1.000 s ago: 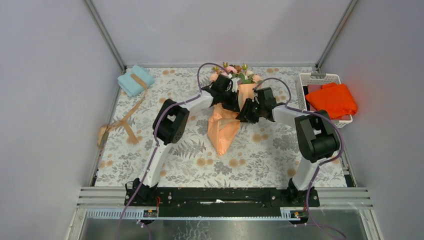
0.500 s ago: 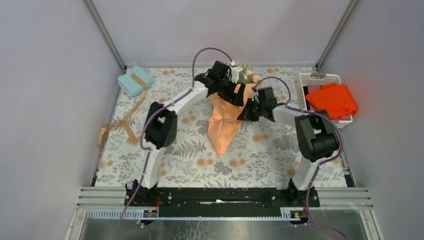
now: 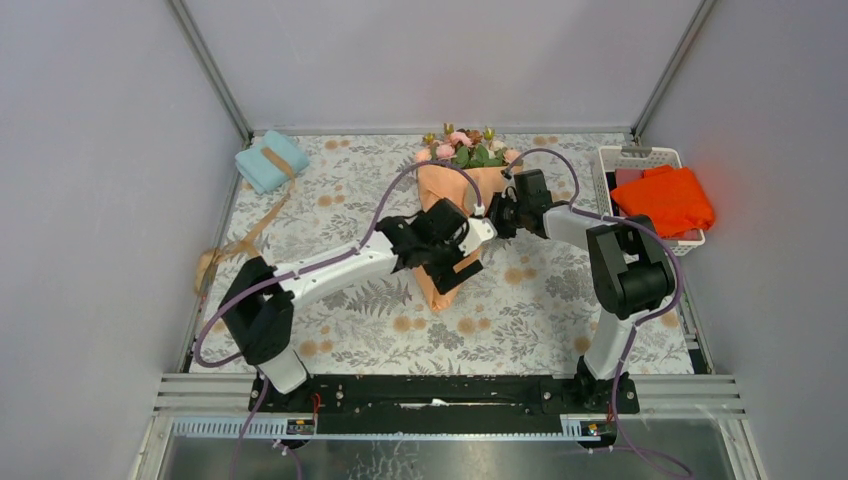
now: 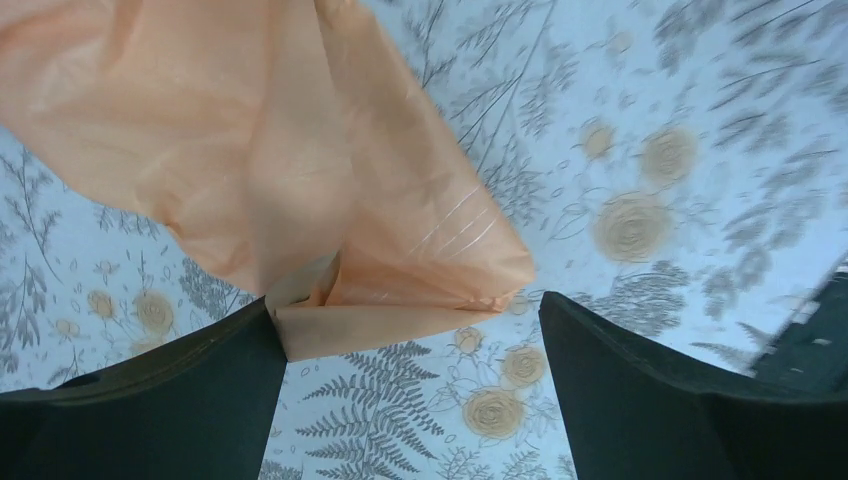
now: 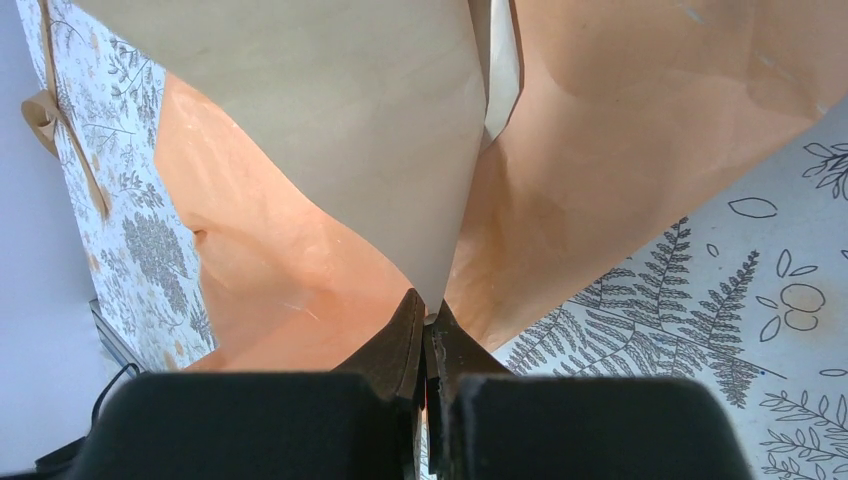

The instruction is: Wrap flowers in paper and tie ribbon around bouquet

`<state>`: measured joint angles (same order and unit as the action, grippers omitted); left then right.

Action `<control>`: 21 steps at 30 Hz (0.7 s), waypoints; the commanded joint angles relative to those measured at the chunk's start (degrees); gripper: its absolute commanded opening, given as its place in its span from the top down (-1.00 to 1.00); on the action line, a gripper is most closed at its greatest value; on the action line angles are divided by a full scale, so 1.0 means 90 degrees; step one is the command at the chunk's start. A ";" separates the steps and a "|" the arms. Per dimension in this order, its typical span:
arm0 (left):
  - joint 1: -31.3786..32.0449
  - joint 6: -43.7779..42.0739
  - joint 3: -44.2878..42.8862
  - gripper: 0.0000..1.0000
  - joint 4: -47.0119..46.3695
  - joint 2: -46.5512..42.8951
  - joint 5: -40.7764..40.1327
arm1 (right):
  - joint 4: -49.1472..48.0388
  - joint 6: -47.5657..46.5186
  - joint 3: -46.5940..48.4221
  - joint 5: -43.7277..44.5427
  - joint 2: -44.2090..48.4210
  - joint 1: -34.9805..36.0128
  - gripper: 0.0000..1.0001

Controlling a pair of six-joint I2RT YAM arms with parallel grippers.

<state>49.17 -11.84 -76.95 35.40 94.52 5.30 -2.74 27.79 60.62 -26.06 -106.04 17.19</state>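
Now | left claw (image 4: 410,325) opened at bouquet tail (image 4: 400,240) | right claw (image 5: 428,322) pinches paper (image 5: 620,130)

Quick tally: one bouquet (image 3: 445,188) at twelve, one ribbon (image 3: 245,245) at nine, one blue cloth (image 3: 265,165) at eleven, one basket (image 3: 640,155), one orange cloth (image 3: 665,198) at two.

L arm (image 3: 330,272) reaches fwd, L pincer (image 4: 410,320) wide open; R pincer (image 5: 428,318) pinched shut.

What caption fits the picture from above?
Wrapping time: the right hand pinches the peach paper around pink flowers while the left hand hovers open over its tail.
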 commanded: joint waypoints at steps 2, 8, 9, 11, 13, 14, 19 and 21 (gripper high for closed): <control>0.0285 -0.0266 0.0527 -0.97 -0.1428 0.0178 -0.2297 | 0.0040 -0.0127 0.0257 0.0158 -0.0026 -0.0017 1.00; 0.0680 -0.0591 0.1065 -0.98 -0.2180 0.0080 -0.3563 | 0.0122 -0.0240 0.0340 0.0171 -0.0054 -0.0016 1.00; 0.0802 -0.0690 0.1143 -0.97 -0.2214 0.0060 -0.3740 | 0.0161 -0.0261 0.0368 0.0175 -0.0076 -0.0016 1.00; 0.1041 -0.0902 0.1224 -0.97 -0.2224 0.0045 -0.4076 | 0.0168 -0.0273 0.0400 0.0178 -0.0099 -0.0016 1.00; 0.1126 -0.0974 0.1215 -0.97 -0.2157 -0.0005 -0.4231 | 0.0179 -0.0266 0.0421 0.0182 -0.0107 -0.0017 1.00; 0.1119 -0.0924 0.1191 -0.97 -0.2119 -0.0042 -0.4198 | 0.0186 -0.0271 0.0431 0.0176 -0.0115 -0.0016 1.00; 0.1061 -0.0817 0.1364 -0.34 -0.2137 -0.0006 -0.3803 | 0.0188 -0.0294 0.0427 0.0213 -0.0130 -0.0016 1.00; 0.1067 -0.0826 0.1464 0.28 -0.1959 0.0020 -0.3293 | 0.0153 -0.0324 0.0422 0.0236 -0.0140 -0.0016 1.00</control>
<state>59.11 -18.65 -65.71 19.27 95.72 -28.16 -1.56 26.26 62.30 -24.91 -107.02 17.19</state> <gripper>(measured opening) 0.620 0.017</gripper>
